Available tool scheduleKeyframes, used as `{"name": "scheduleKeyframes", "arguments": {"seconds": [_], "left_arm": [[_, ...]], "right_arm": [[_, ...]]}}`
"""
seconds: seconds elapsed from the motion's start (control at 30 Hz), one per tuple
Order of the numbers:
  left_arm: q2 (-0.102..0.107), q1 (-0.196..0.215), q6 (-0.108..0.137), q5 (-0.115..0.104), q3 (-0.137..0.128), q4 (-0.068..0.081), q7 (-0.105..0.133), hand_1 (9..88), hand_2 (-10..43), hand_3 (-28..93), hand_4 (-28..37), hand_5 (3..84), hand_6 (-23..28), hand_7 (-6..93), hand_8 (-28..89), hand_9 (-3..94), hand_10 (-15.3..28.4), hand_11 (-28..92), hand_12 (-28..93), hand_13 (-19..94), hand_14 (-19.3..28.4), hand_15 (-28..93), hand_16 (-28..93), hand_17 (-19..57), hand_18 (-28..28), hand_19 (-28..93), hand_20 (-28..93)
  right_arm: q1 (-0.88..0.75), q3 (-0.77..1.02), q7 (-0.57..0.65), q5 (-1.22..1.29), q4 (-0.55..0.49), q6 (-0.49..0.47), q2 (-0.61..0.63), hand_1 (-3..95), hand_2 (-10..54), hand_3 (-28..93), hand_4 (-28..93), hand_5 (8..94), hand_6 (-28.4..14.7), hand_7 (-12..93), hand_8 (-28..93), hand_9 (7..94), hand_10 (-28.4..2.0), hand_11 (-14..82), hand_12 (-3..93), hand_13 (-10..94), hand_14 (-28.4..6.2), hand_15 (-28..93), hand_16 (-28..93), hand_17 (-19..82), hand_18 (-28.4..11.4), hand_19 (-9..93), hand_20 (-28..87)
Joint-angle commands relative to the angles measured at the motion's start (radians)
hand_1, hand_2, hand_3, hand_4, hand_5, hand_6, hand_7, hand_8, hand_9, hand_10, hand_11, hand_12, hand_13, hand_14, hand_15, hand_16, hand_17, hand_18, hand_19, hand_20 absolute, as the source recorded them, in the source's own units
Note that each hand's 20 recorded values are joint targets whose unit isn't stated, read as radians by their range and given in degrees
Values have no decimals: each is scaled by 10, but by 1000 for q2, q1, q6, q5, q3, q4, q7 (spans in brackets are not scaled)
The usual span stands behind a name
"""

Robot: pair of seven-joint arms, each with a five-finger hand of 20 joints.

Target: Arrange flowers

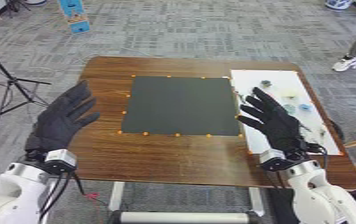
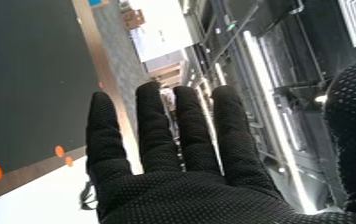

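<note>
We face a broad, rectangular, brown wooden counter [image 1: 174, 160]. At its middle lies a flat, black, nearly square mat [image 1: 179, 105]; at the mat's three o'clock lies a long, white rectangular panel [image 1: 245, 77].

Our two white, jointed arms come in low, the left arm [image 1: 19, 185] from seven o'clock and the right arm [image 1: 321, 195] from five. The left hand [image 1: 54, 125], in black fabric, hangs by the counter's nine o'clock edge, pointing towards one o'clock, its fingers straight and a little spread, with nothing in its hold. The right hand [image 1: 281, 127], gloved alike, hovers over the panel and points towards eleven, fingers long and straight, thumb well apart, and it too is empty.

The flowers lie on the panel: a small dark flower [image 1: 265, 82] near its twelve o'clock end, a pale yellow flower [image 1: 289, 94] at about that one's four, a light blue flower [image 1: 305, 107] beyond at five, and a whitish flower [image 1: 321, 131] towards the panel's four. We cannot make out their stems clearly.

We judge each bloom very light, with soft petals that crush or bend easily and a slimmer, firmer stem that may roll or slip against smooth fabric. We should pinch the stem gently, just below the head, between thumb and fingertips, keeping the petals free.
</note>
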Motion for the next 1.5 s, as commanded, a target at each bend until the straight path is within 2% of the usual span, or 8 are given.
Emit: {"name": "scheduleKeyframes", "arguments": {"seconds": [0.03, 0.27, 0.33, 0.47, 0.63, 0.73, 1.0, 1.5], "left_arm": [[-26, 22, 21, -2, 16, 1, -8, 265, -95, 666, -283, 226, 15, 165, -88, 175, 87, 114, 188, 150, 113, 95, 73, -113, 204, 382, 77], [-44, 33, 14, 2, 12, -6, -36, 266, -95, 667, -283, 227, 15, 167, -89, 176, 88, 115, 186, 150, 114, 97, 72, -112, 203, 381, 77], [-51, 22, 55, 8, 36, -5, 26, 265, -95, 668, -283, 228, 16, 167, -89, 177, 88, 114, 185, 151, 114, 97, 72, -112, 203, 381, 77], [-48, 58, 47, 14, -30, -37, -3, 263, -95, 673, -283, 234, 16, 170, -90, 182, 88, 118, 184, 157, 114, 105, 72, -112, 204, 383, 78], [-48, -1, -9, 26, 20, -5, -24, 265, -95, 674, -283, 236, 17, 170, -92, 186, 89, 119, 181, 159, 115, 105, 68, -111, 203, 381, 77], [-46, -5, -13, 77, 20, -11, -52, 265, -95, 671, -283, 230, 16, 168, -91, 182, 87, 118, 180, 155, 115, 103, 67, -113, 203, 381, 77], [-56, 82, 42, 41, -41, -41, -28, 263, -95, 672, -283, 234, 16, 167, -89, 185, 90, 119, 181, 158, 117, 108, 69, -113, 204, 383, 77], [-54, 77, 18, 43, -46, -41, -36, 262, -95, 672, -283, 239, 19, 164, -88, 192, 93, 126, 176, 164, 122, 125, 61, -112, 205, 388, 78]], "right_arm": [[14, -16, -4, 9, 9, 6, -1, 185, -94, 819, -244, 323, -26, 105, -78, 332, -103, 52, 213, 243, -112, 149, 272, 31, -213, 397, 189], [-79, 7, 1, 20, -28, 68, -27, 185, -93, 820, -243, 326, -25, 105, -77, 337, -102, 53, 214, 250, -112, 156, 274, 31, -214, 402, 193], [-49, -27, -52, 24, -40, 190, -3, 192, -94, 820, -246, 336, -27, 113, -79, 349, -106, 66, 215, 264, -112, 179, 276, 36, -216, 421, 201], [107, -185, 24, -270, -51, 607, 95, 224, -95, 796, -281, 380, -28, 181, -113, 407, -121, 160, 198, 340, -107, 367, 192, 87, -214, 527, 244], [241, -334, 403, -951, -35, 935, 248, 441, -95, 548, -283, 491, -14, 306, -151, 560, -120, 391, 232, 508, -99, 650, 171, 236, -186, 773, 381], [236, -367, 634, -1356, -39, 950, 342, 500, -95, 467, -283, 531, -4, 377, -155, 595, -118, 464, 257, 565, -96, 741, 204, 294, -180, 866, 435], [226, -372, 698, -1451, -107, 985, 484, 524, -95, 408, -283, 574, 1, 452, -167, 629, -120, 584, 351, 600, -100, 780, 274, 324, -184, 907, 490], [45, -212, 773, -1391, -199, 496, 509, 525, -92, 90, -146, 744, 17, 396, -148, 789, -112, 518, 320, 746, -74, 785, 307, 492, -186, 932, 661]]}}
